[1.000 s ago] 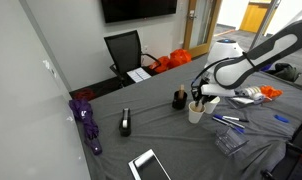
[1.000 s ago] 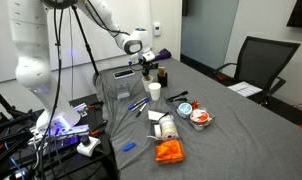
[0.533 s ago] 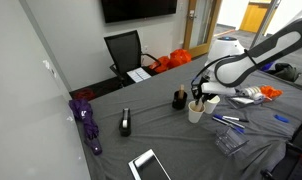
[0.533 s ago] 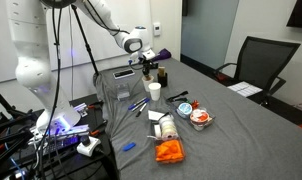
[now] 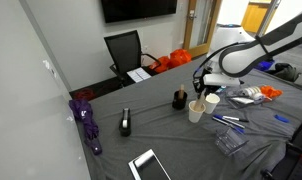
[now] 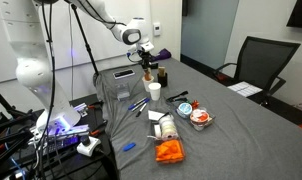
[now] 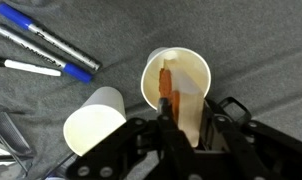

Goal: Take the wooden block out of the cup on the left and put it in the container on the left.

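Note:
The wooden block (image 7: 181, 105) is a light-tan oblong held upright between my gripper's (image 7: 186, 125) two black fingers. Its far end still lies over the mouth of the cream paper cup (image 7: 198, 68) below. In both exterior views my gripper (image 5: 201, 86) (image 6: 145, 62) hangs just above the cream cup (image 5: 196, 111). The clear plastic container (image 5: 229, 140) lies on the grey table nearer the camera than the cups; in an exterior view it also shows beside the table edge (image 6: 119, 86).
A white paper cup (image 7: 94, 122) (image 5: 211, 102) stands right beside the cream cup. Blue and black markers (image 7: 46, 45) lie close by. A dark cup (image 5: 179, 98), a tape dispenser (image 5: 126, 123), a tablet (image 5: 148, 165) and orange items (image 6: 169, 150) share the table.
My gripper has risen from down at the cream cup to just above it, with the wooden block lifted between its fingers. The cups have not moved.

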`<action>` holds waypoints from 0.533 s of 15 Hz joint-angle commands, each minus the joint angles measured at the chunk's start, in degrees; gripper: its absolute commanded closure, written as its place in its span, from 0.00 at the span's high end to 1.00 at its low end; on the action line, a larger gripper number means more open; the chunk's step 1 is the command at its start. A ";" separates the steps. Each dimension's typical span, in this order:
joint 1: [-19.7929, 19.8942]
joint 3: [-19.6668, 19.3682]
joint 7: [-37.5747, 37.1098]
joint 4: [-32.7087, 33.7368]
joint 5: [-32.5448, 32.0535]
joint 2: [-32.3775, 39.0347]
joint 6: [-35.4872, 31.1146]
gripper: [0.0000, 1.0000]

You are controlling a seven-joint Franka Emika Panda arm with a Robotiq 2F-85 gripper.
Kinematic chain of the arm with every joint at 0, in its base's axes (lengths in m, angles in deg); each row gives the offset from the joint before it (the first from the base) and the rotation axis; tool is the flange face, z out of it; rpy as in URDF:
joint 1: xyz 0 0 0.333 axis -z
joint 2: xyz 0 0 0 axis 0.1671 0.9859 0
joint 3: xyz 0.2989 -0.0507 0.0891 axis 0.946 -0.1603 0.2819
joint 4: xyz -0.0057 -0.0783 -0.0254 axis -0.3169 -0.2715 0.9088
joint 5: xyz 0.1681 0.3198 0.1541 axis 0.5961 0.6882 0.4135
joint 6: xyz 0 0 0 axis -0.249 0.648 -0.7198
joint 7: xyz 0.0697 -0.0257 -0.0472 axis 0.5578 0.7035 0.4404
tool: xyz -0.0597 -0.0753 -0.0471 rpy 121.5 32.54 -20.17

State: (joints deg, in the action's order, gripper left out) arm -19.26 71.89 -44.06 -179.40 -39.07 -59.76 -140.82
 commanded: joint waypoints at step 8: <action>1.79 2.24 6.75 -2.35 7.15 -12.54 10.45 0.07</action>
State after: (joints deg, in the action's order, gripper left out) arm -19.05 72.93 -41.43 -179.53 -34.52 -67.83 -134.37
